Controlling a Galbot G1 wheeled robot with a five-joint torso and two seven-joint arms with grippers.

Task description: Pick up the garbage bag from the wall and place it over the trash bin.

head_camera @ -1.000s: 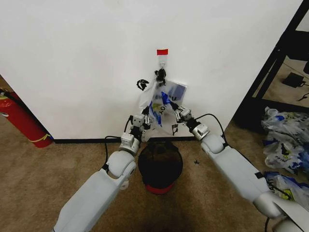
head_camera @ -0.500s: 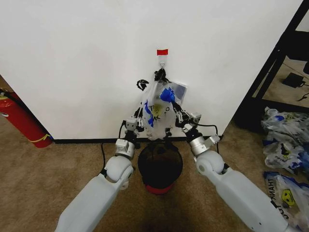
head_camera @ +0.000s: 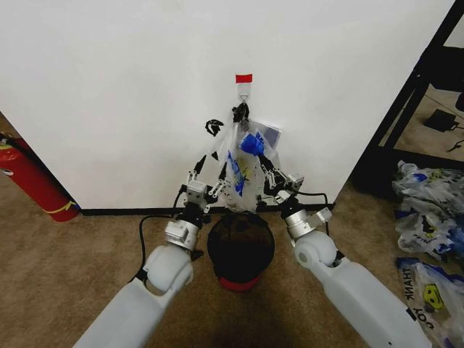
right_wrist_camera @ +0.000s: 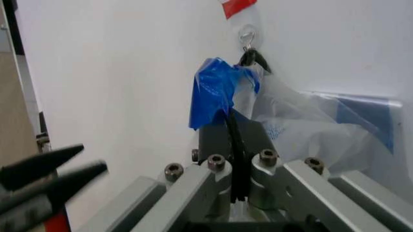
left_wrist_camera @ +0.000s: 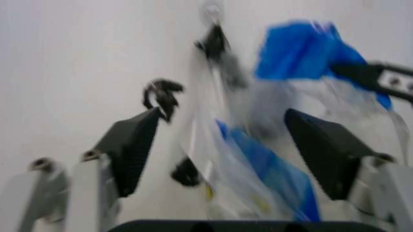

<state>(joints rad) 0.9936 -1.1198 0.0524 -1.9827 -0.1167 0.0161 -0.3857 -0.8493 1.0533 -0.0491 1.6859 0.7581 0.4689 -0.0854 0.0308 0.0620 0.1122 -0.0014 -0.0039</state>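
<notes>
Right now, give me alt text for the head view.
A thin see-through plastic garbage bag with blue patches hangs from a hook on the white wall. The open left gripper and shut right gripper flank it above the round black mesh trash bin.

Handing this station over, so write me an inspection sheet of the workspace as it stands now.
Surface: brown carpet, white wall with black baseboard.
Job's things: garbage bag hangs from the hook under red tape; trash bin stands below it, unlined.
Clutter: heaped printed bags at far right.
End effectors: left end effector open, fingers either side of the bag's edge; right end effector shut on the bag's blue patch.
Cables: black leads run along both wrists.
Surroundings: red fire extinguisher at left, black shelf frame at right.
</notes>
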